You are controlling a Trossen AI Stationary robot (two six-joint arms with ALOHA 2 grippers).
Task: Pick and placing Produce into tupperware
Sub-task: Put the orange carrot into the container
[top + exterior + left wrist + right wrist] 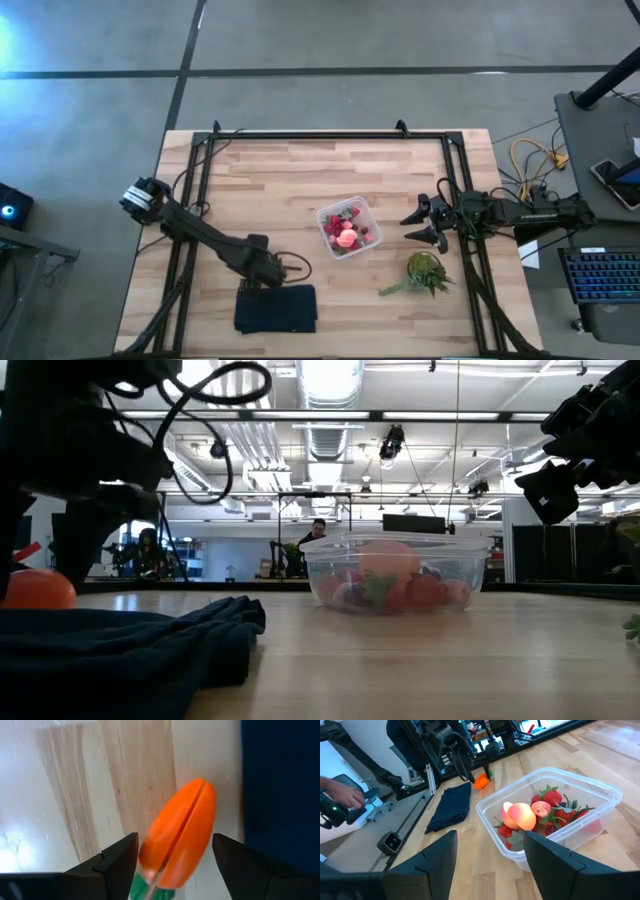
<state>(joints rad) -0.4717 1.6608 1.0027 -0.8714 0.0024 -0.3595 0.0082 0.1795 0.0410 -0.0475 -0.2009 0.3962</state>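
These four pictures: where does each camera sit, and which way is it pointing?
High: overhead, straight down on both arms, tupperware between them.
Low: table height, level across a dark cloth to the tupperware; arms come from above.
Left wrist: past open left gripper at a carrot.
Right wrist: past open right gripper at the tupperware.
Shared: tupperware, carrot.

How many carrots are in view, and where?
1. The carrot lies on the table beside the dark cloth, between the open fingers of the left gripper. Another could be hidden among the strawberries in the tupperware.
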